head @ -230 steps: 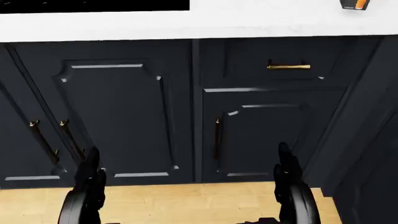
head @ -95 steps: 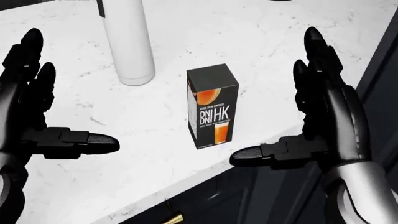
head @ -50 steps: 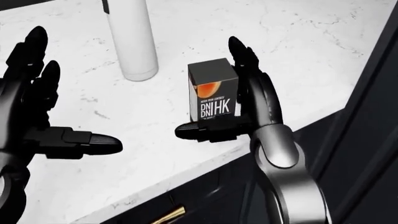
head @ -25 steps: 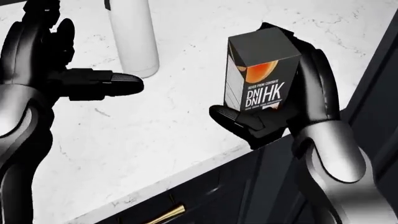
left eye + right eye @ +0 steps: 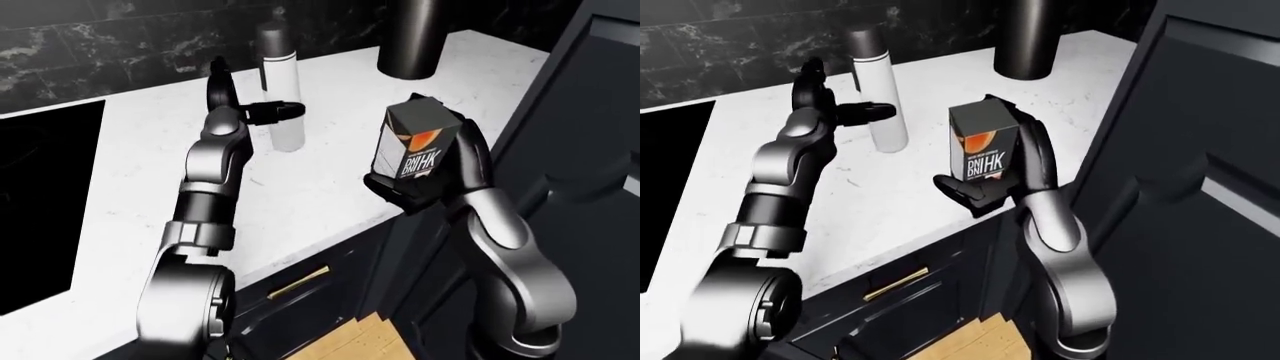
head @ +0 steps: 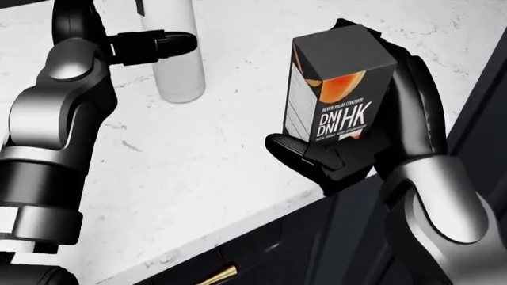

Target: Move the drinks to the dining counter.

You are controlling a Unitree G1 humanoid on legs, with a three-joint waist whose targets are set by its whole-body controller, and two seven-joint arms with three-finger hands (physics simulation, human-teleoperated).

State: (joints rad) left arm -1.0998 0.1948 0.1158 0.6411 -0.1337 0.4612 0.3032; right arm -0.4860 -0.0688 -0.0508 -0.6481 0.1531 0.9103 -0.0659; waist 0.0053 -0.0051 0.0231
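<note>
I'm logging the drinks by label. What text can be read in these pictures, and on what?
"DNI DNI HK", two stacked lines with a large HK beside them: on the drink carton held in the right hand.
Small line above it on the carton: too blurred to read.
White bottle: no text visible.

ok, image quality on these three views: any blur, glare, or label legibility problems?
Head view: sharp, no blur; the juice carton label prints large and legible in the right hand. Left-eye view: the white bottle reads cleanly on the marble counter; the left hand at it is dark, with finger detail muddy. Right-eye view: flat even render light, only soft highlights on the arms, no glare.
</note>
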